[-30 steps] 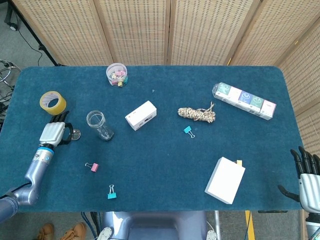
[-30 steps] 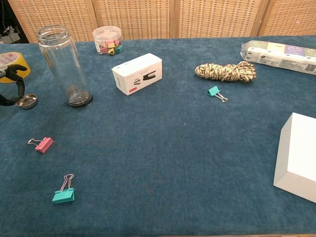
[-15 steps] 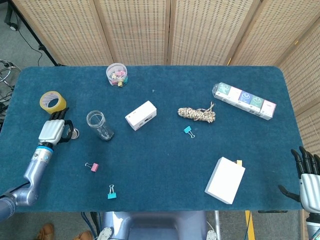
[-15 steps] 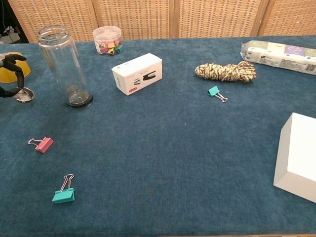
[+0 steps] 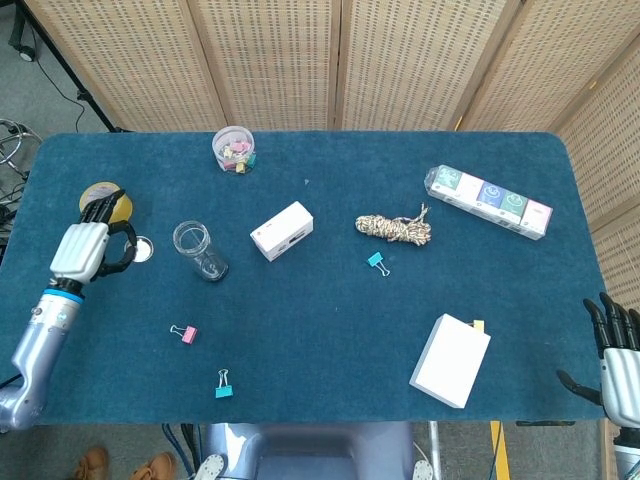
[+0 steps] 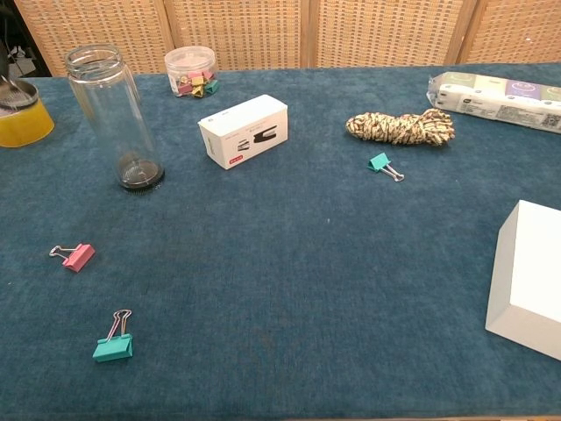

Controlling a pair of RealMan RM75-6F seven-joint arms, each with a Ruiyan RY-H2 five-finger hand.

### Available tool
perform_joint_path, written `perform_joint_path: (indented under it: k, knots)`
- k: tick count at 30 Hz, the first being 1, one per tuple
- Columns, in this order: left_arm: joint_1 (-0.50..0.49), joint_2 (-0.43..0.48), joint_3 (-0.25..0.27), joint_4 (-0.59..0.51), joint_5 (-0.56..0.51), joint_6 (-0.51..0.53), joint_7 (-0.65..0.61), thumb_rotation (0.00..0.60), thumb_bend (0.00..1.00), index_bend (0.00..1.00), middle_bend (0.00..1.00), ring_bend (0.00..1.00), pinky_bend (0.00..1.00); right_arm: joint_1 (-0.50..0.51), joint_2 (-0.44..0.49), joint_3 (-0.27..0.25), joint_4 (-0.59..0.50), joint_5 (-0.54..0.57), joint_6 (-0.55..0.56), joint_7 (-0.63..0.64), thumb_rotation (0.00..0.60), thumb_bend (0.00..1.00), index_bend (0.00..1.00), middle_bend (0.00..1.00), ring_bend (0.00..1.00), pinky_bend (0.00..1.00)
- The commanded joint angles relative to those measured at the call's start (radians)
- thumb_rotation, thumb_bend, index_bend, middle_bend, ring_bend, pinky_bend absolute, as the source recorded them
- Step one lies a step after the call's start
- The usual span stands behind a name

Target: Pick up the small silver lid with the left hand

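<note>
**Left hand holds the small silver lid at the table's left edge**

The left hand (image 5: 80,248) hangs over the left side of the table, its dark fingers curled toward the small silver lid (image 5: 141,249), which sits at the fingertips just right of the hand. In the chest view the lid (image 6: 16,95) appears at the far left edge, raised off the cloth in front of the yellow tape roll (image 6: 23,123); only a sliver of a finger shows there, so the hold itself is read mainly from the head view. The tape roll lies just beyond the hand, partly hidden by it from above.

Right of the lid stands an upright clear glass jar (image 5: 197,248), open-topped. Nearer the robot lie a pink binder clip (image 5: 185,333) and a teal binder clip (image 5: 223,385). Far from the robot, a small clear tub of mixed clips (image 5: 233,148) sits near the table's back edge.

Toward the centre lies a white stapler box (image 5: 282,230), then a coil of tan rope (image 5: 394,228) with another teal clip (image 5: 377,262) just in front of it. A long pack of tissues (image 5: 488,201) lies at far right, and a white box (image 5: 450,360) lies at near right.

The right hand (image 5: 617,365) rests off the table's near right corner, fingers spread and holding nothing.

The table (image 5: 330,320) is covered in deep blue felt with rounded corners. Woven cane screen panels (image 5: 300,60) stand behind it, over grey flooring.
</note>
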State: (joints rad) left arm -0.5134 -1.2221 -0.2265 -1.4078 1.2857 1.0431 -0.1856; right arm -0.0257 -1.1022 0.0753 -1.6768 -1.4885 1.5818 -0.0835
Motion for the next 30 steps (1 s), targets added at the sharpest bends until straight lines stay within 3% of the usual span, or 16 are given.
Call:
perform_joint_path:
  k: [1, 7, 13, 30]
  knots:
    - [0.017, 0.093, -0.025, -0.109, 0.025, 0.045, -0.015, 0.600, 0.48, 0.62, 0.00, 0.00, 0.00, 0.001, 0.001, 0.000, -0.001, 0.001, -0.001, 0.002, 0.600, 0.00, 0.00, 0.00, 0.00, 0.00]
    - [-0.027, 0.132, -0.062, -0.191, 0.000, 0.009, -0.014, 0.600, 0.48, 0.62, 0.00, 0.00, 0.00, 0.000, 0.002, 0.000, -0.001, 0.000, 0.001, 0.006, 0.600, 0.00, 0.00, 0.00, 0.00, 0.00]
    - [-0.094, 0.098, -0.087, -0.192, -0.033, -0.043, 0.001, 0.600, 0.49, 0.62, 0.00, 0.00, 0.00, 0.001, 0.007, 0.006, 0.002, 0.012, -0.005, 0.014, 0.600, 0.00, 0.00, 0.00, 0.00, 0.00]
    - [-0.136, 0.012, -0.068, -0.143, -0.072, -0.067, -0.011, 0.600, 0.48, 0.62, 0.00, 0.00, 0.00, -0.001, 0.009, 0.010, 0.009, 0.021, -0.005, 0.028, 0.600, 0.00, 0.00, 0.00, 0.00, 0.00]
